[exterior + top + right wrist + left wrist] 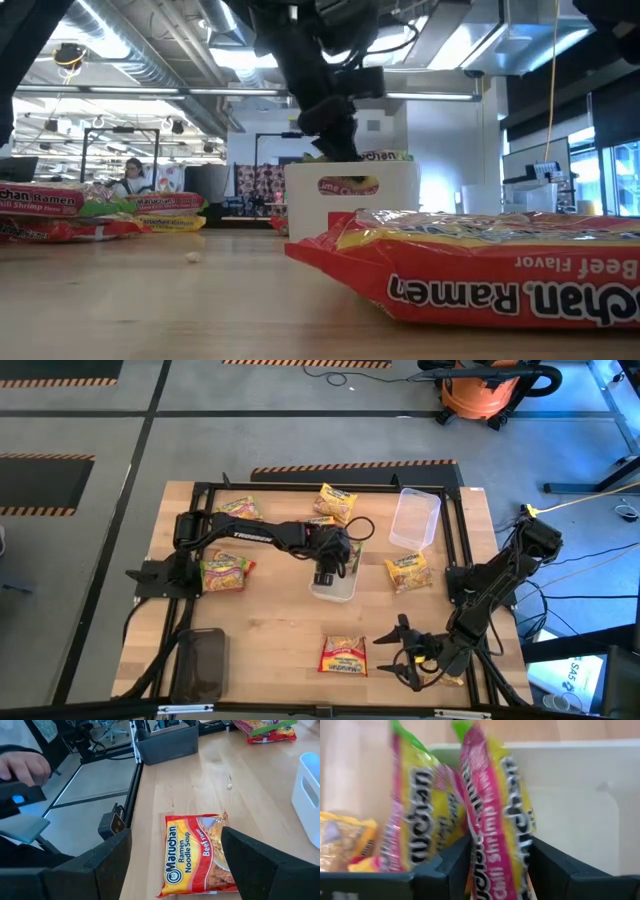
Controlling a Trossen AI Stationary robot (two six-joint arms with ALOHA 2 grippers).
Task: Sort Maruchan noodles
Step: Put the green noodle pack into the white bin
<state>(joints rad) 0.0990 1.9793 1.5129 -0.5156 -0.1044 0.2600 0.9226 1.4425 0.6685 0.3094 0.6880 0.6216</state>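
The left gripper (495, 865) pinches a Chili Shrimp packet (492, 820) over the white tray (335, 588); right gripper (175, 870) is wide open w/ nothing held.

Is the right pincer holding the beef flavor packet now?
No. In the right wrist view, the right pincer is open and the beef flavor packet lies flat on the table beyond its fingers.

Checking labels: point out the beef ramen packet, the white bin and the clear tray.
beef ramen packet (195, 854): right wrist view, middle of the wrapper.
white bin (392, 190): low view, bare front wall.
clear tray (415, 518): high view, its floor.
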